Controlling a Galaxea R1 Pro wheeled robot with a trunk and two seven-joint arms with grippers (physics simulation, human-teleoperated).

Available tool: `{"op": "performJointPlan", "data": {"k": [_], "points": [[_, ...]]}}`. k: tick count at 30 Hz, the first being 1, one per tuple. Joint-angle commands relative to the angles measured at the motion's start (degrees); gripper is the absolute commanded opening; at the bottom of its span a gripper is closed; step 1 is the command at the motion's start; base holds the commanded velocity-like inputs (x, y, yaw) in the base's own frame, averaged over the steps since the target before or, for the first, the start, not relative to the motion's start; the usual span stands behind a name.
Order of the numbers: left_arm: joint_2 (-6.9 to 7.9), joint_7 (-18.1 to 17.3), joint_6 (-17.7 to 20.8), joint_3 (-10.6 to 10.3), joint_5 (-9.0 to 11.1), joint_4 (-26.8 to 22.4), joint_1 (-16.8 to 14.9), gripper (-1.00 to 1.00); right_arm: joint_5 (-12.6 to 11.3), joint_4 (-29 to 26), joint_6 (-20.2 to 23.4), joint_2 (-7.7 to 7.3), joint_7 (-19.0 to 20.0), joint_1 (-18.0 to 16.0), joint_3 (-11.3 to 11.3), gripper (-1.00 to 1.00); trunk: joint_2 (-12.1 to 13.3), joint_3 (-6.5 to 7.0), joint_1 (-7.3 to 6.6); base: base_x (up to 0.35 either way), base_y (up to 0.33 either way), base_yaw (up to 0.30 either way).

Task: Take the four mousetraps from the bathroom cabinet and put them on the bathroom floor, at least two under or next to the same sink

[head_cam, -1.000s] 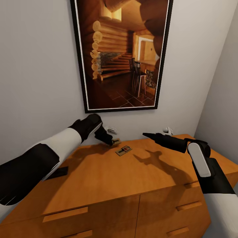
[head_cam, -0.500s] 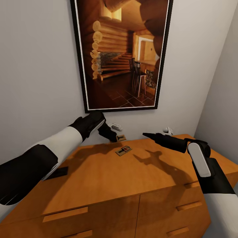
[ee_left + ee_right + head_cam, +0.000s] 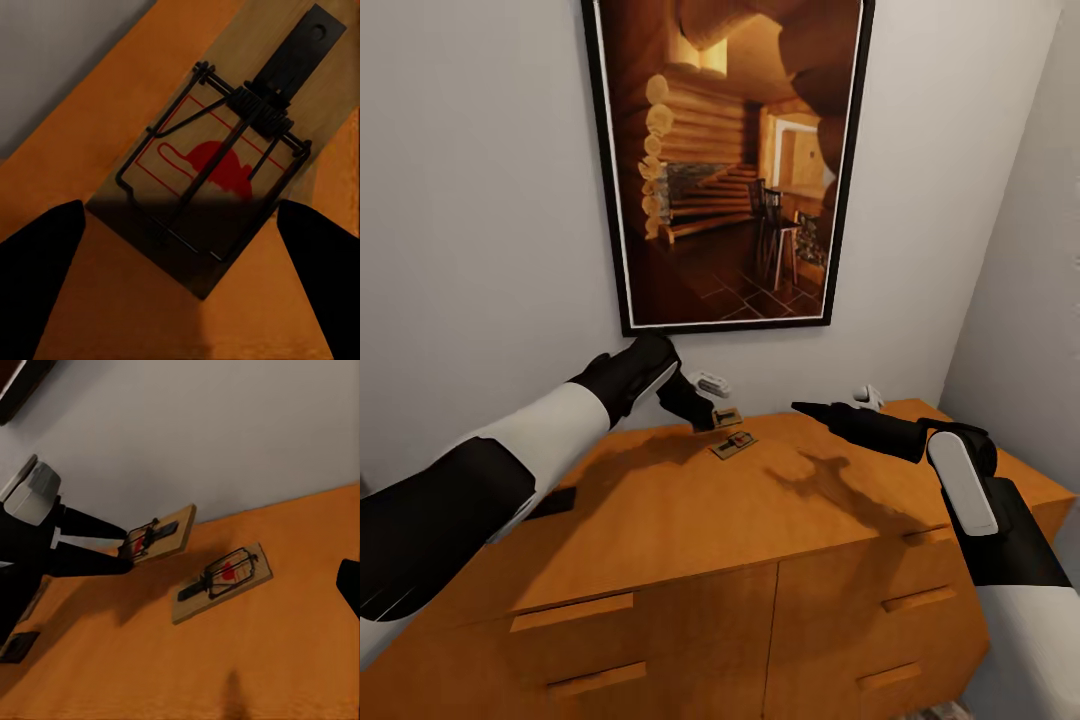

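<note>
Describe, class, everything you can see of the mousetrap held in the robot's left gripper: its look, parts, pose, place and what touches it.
The mousetrap is a small flat rectangular board of pale brown wood. It carries a dark wire bar and coiled spring, a black metal tab at one end, and a red printed shape on its face. The left gripper pinches one end between its dark fingers. It hangs lifted and tilted above the cabinet top, close to the wall, apart from a second trap lying flat there.

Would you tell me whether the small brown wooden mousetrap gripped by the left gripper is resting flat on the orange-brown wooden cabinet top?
No, the held mousetrap hangs tilted in the left gripper, raised above the cabinet top.
</note>
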Motion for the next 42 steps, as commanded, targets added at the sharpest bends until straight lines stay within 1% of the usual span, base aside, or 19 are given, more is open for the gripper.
{"op": "performJointPlan", "data": {"k": [1, 17, 33, 42], "points": [[0.03, -0.1, 0.1, -0.4, 0.3, 0.0, -0.1, -1.0, 0.5, 0.0, 0.2, -0.01, 0.5, 0.0, 0.0, 1.0, 0.0, -0.06, -0.04, -0.31, 0.0, 0.0], [-0.06, -0.1, 0.1, -0.4, 0.3, 0.2, -0.1, -1.0, 0.5, 0.0, 0.2, -0.03, 0.5, 0.0, 0.0, 1.0, 0.0, -0.06, -0.04, -0.314, 0.0, 0.0], [-0.15, -0.2, 0.1, -0.4, 0.3, 0.3, 0.0, -1.0, 0.5, 0.0, 0.2, -0.05, 0.5, 0.0, 0.0, 1.0, 0.0, -0.06, -0.04, -0.023, 0.0, 0.0], [-0.1, -0.2, 0.1, -0.3, 0.4, 0.5, 0.2, -1.0, 0.5, 0.0, 0.2, -0.08, 0.5, 0.0, 0.0, 1.0, 0.0, -0.06, -0.04, -0.13, 0.0, 0.0]]}}
